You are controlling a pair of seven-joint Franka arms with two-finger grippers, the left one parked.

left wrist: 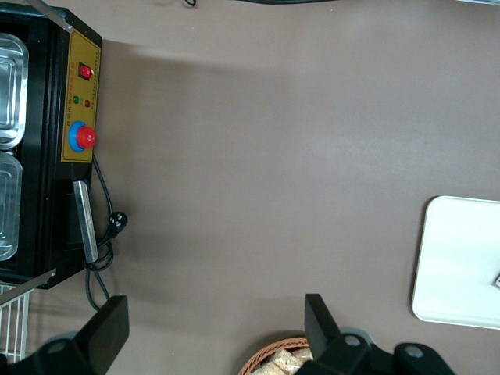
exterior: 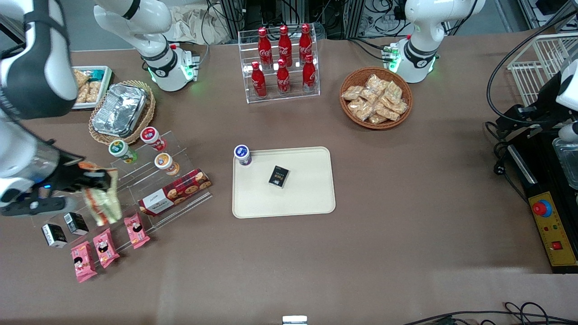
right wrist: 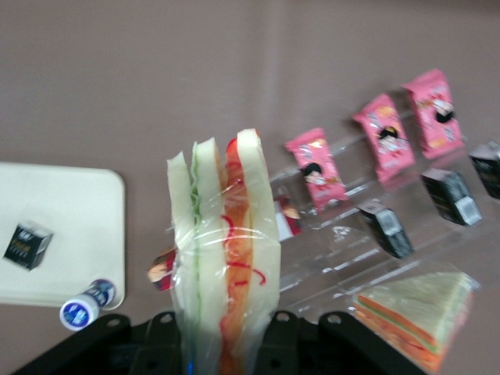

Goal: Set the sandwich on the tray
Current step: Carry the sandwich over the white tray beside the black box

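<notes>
My right gripper (exterior: pixel 92 180) is shut on the sandwich (exterior: pixel 103 203), a clear-wrapped wedge of pale bread with orange-red filling, and holds it above the clear acrylic shelf (exterior: pixel 135 189) at the working arm's end of the table. In the right wrist view the sandwich (right wrist: pixel 226 250) stands between the gripper's (right wrist: pixel 223 344) fingers. The cream-beige tray (exterior: pixel 307 198) lies in the middle of the table, with a small black box (exterior: pixel 278 176) and a small blue-lidded cup (exterior: pixel 243 155) on it. The tray (right wrist: pixel 70 203) also shows in the right wrist view.
A second wedge sandwich (right wrist: pixel 418 312) lies on the shelf. Pink snack packets (exterior: pixel 106 248), black boxes (exterior: pixel 65 228), a cookie box (exterior: pixel 176 192) and small cups (exterior: pixel 151 137) sit on the shelf. A foil container (exterior: pixel 119 109), cola bottle rack (exterior: pixel 282 63) and snack basket (exterior: pixel 375 97) stand farther back.
</notes>
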